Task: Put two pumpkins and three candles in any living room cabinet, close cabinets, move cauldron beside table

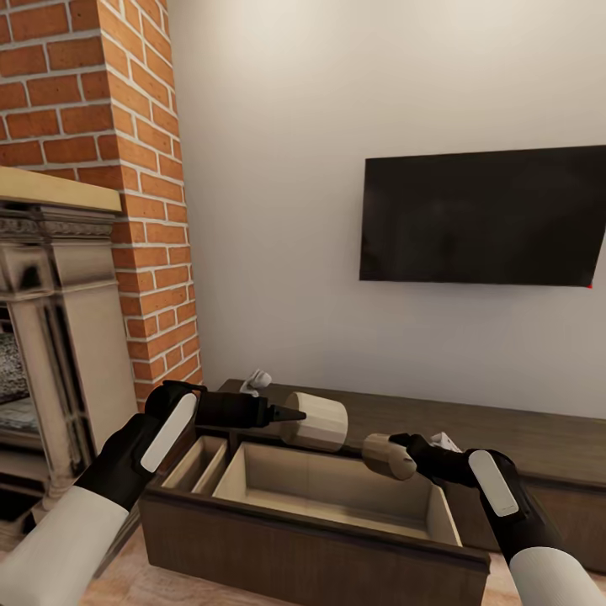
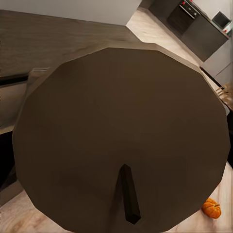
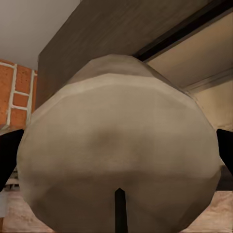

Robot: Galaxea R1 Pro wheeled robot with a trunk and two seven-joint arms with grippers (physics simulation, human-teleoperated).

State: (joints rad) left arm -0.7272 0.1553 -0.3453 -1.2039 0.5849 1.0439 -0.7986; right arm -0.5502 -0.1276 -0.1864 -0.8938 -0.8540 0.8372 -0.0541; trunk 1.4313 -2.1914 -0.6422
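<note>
Long low dark-brown wooden cabinet [image 1: 522, 442] runs along the white wall, under a flat black wall-mounted TV [image 1: 484, 215]. Its left drawer [image 1: 311, 539] is pulled out toward the near side, pale wood inside, w/ a narrow divided section at left.

Left gripper [image 1: 290, 415], black, reaches in from the left above the drawer's far edge, pinching a stubby tan-beige cylinder candle [image 1: 316, 421] lying on its side; candle sits right at the fingertips, over the drawer's back rim. In the left wrist view the candle's flat end [image 2: 121, 136] is square against the cam, wick [image 2: 129, 199] pointing at the lens.

Right gripper [image 3: 116, 155], also black, comes in from the right, clamped on a second, smaller tan-beige candle [image 1: 388, 456], held sideways above the right part of the open drawer, just left of the fingers. Right wrist view: candle body [image 3: 119, 160] close up, black fingertips [image 3: 9, 155] hugging both sides.

The two candles are near each other, not touching.

Small bright-orange ribbed pumpkin [image 2: 212, 208] on the pale floor, seen in left wrist view past the candle.

Red-brick chimney column [image 1: 126, 168] and cream stone fireplace [image 1: 59, 337] stand far left. Small white object [image 1: 257, 380] on cabinet top behind left gripper; can't tell what it is.
</note>
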